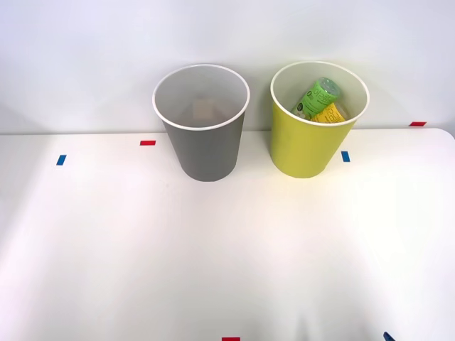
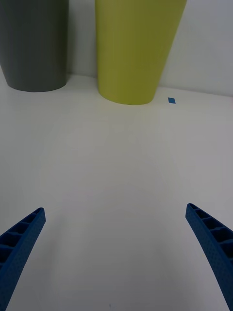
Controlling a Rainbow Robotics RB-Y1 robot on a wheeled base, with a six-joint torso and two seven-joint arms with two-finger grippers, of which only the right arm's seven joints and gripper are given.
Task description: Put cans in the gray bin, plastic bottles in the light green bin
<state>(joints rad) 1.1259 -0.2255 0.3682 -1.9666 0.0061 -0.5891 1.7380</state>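
One plastic bottle (image 1: pixel 318 97) is lying tilted inside the light green bin (image 1: pixel 309 145), its green label leaning toward one o'clock above something yellow (image 1: pixel 328 114) that is hard to identify. The gray bin (image 1: pixel 206 149) is standing just beside it at nine o'clock, holding a dim pale shape too vague to name. Two bins are sitting on the white bench (image 1: pixel 213 256). The right gripper (image 2: pixel 116 228) is hovering with jaws spread wide apart, gripping nothing.
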